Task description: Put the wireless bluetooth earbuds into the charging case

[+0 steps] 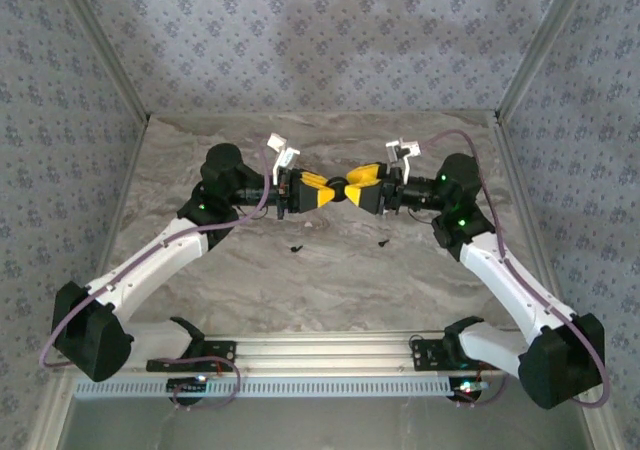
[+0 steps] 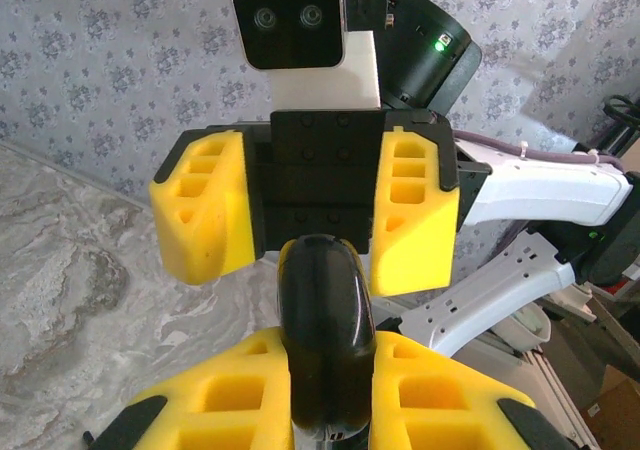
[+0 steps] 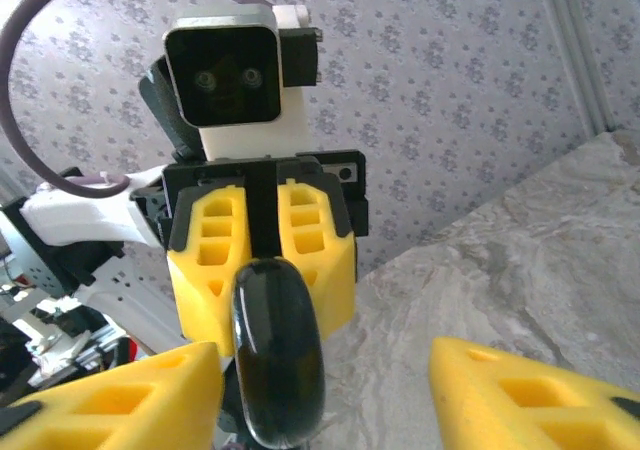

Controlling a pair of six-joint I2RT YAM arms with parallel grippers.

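Note:
The charging case (image 1: 339, 189), a glossy black oval pod, hangs in the air above the table's middle. My left gripper (image 1: 331, 193) is shut on the case (image 2: 322, 330), its yellow fingers (image 2: 220, 395) pressed to both flat sides. Facing it tip to tip, my right gripper (image 1: 353, 186) stands open, and the case (image 3: 278, 355) sits between its spread fingers, close to the left finger (image 3: 120, 395) and well apart from the other. Two black earbuds lie as tiny specks on the marble below, one (image 1: 295, 247) to the left and one (image 1: 384, 241) to the right.
The marble table (image 1: 330, 280) is walled by patterned panels at the back and both sides. An aluminium rail (image 1: 320, 350) runs along the near edge between the arm bases. Purple cables loop over both wrists.

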